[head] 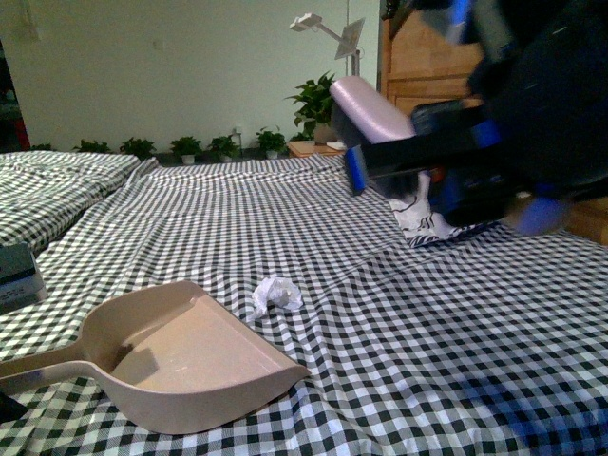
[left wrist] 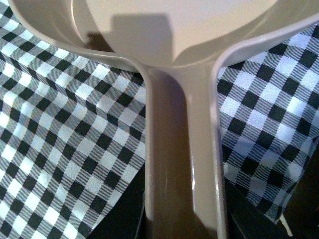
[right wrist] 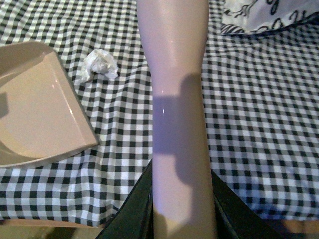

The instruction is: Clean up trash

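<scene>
The trash (head: 275, 293), a small crumpled white paper wad, lies on the checked cloth just beyond the open mouth of the beige dustpan (head: 180, 356). It also shows in the right wrist view (right wrist: 99, 62), next to the dustpan (right wrist: 35, 104). My left gripper (left wrist: 182, 224) is shut on the dustpan handle (left wrist: 182, 164), and the pan rests on the cloth. My right gripper (right wrist: 182, 209) is shut on the pale pink brush handle (right wrist: 177, 99). In the front view it is blurred (head: 446, 161), raised at the upper right with the brush handle (head: 370, 109). The bristles are out of view.
A black-and-white print pillow (head: 423, 218) lies on the cloth behind the right arm. A grey box (head: 19, 271) sits at the left edge. Potted plants, a lamp and a wooden cabinet (head: 427, 57) stand at the back. The cloth's near edge (right wrist: 50, 221) shows in the right wrist view.
</scene>
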Tool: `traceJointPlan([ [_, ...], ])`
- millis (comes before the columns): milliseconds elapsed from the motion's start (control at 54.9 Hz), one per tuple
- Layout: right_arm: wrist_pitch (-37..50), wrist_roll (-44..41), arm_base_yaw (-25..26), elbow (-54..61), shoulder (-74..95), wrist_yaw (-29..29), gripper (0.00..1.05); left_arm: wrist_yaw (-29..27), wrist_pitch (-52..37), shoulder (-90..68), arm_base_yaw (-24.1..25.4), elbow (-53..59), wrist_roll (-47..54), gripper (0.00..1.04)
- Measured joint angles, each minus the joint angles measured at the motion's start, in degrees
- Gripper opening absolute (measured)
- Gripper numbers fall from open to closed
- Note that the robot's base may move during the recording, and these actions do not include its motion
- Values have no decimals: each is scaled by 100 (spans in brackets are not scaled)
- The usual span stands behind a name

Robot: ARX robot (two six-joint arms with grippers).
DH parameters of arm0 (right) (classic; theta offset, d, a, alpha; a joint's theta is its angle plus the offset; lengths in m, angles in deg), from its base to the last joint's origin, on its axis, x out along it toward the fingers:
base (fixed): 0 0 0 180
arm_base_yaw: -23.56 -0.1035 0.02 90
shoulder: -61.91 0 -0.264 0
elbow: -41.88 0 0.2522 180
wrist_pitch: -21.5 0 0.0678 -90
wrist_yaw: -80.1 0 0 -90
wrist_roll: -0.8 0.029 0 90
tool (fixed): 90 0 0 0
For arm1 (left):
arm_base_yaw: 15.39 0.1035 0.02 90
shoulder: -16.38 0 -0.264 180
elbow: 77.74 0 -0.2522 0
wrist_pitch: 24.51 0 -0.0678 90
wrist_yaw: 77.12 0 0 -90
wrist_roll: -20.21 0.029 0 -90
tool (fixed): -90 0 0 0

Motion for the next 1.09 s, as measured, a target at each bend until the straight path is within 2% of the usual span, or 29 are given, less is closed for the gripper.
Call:
traceJointPlan([
  [219, 72, 107, -354, -601, 1001, -151, 20, 0, 0, 0, 0, 0, 9, 26],
  [528, 37, 74, -479, -1379, 2083, -527, 20, 0, 0, 0, 0, 0, 13, 26],
  [874, 234, -232, -431, -2122, 3386, -680, 20, 0, 0, 0, 0, 0, 17, 26],
  [1093, 341, -411, -76, -2376, 3779, -684, 20, 0, 0, 0, 0, 0, 24, 26],
])
